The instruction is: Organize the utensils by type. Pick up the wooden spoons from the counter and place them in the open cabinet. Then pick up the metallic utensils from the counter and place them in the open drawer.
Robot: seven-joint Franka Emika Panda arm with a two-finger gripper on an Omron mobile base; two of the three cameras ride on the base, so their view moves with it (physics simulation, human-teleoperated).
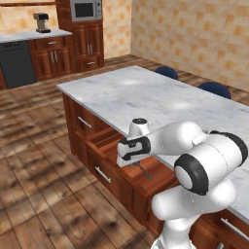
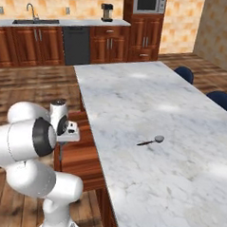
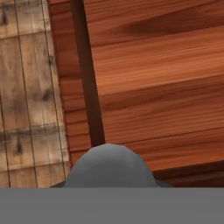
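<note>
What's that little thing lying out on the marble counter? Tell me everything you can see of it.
It is a small spoon with a round, light grey head that looks like metal and a thin, straight, dark handle. It lies flat on the white, grey-veined marble counter, about midway along the slab, with its head pointing away from the robot and its handle angled back toward the robot's side. It touches only the counter.
</note>
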